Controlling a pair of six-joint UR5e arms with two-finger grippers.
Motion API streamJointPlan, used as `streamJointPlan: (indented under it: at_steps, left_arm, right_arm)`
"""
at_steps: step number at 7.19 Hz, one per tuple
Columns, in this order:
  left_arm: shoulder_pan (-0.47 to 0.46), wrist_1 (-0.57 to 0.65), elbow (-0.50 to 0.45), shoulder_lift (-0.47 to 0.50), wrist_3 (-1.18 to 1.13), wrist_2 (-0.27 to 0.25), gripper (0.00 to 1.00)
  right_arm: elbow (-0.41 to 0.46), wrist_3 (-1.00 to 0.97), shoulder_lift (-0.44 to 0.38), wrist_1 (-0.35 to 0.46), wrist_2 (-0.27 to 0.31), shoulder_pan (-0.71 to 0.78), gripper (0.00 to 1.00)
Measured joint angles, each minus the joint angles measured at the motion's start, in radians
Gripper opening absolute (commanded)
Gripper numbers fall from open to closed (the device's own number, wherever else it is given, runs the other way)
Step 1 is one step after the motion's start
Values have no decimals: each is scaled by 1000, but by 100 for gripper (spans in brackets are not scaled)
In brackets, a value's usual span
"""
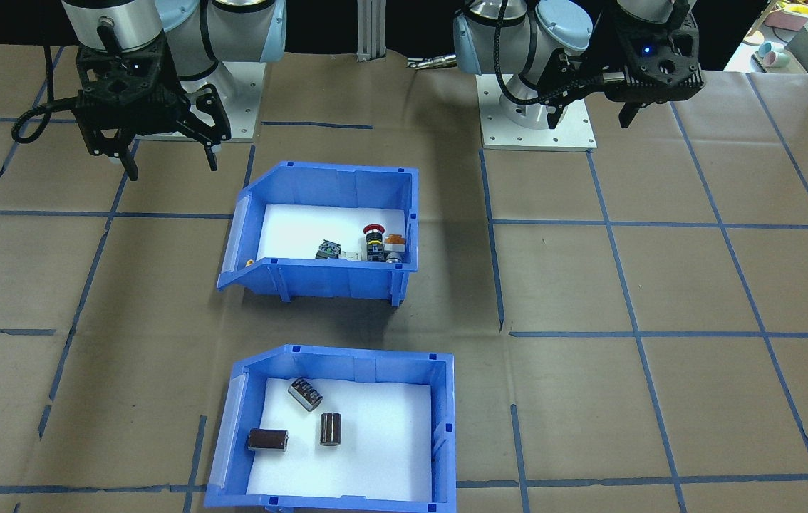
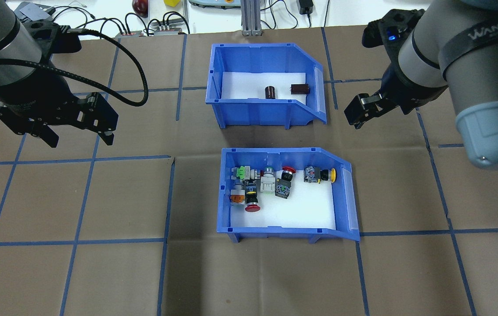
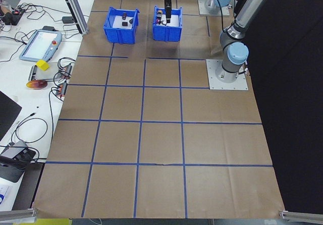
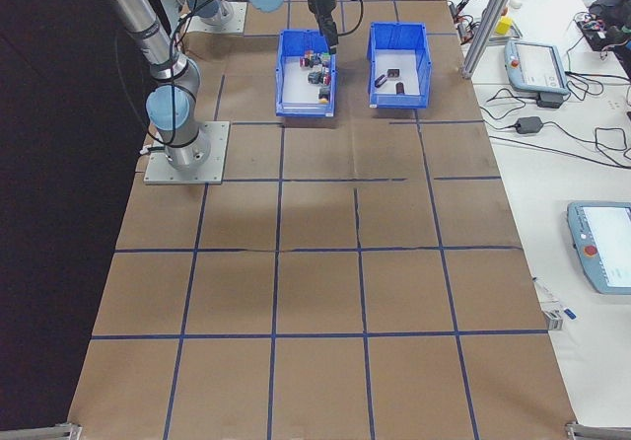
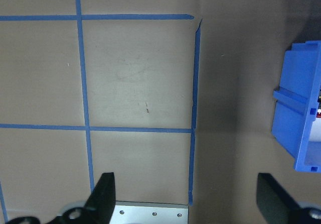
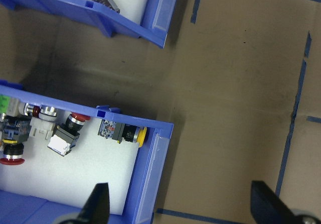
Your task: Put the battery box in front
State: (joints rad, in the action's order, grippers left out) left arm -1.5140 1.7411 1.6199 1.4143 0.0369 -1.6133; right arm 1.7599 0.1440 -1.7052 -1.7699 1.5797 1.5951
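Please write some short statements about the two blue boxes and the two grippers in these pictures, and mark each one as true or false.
1. The battery box holds three dark cylindrical cells. True.
2. The switch box lies farther from the robot than the battery box. False: the switch box is the nearer one, and the battery box sits beyond it.
3. The left gripper is shut on a cell. False: its jaws are open and empty, above the bare table.
4. The right gripper has open jaws and holds nothing. True.
5. The two boxes are stacked. False: they stand apart on the table with a gap between them.
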Motion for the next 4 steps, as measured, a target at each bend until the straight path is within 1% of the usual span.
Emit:
streamJointPlan:
  at_steps: [2, 3, 4]
  left_arm:
    - [0, 0, 1, -5, 0, -2, 99]
    - [0, 0, 1, -7, 0, -2, 99]
    - [0, 0, 1, -7, 0, -2, 99]
  right_arm:
    - [-118, -157, 81, 126, 0, -5, 100]
    - [-153, -202, 119, 159, 0, -6, 100]
    - [-167, -225, 136, 173, 2, -10, 100]
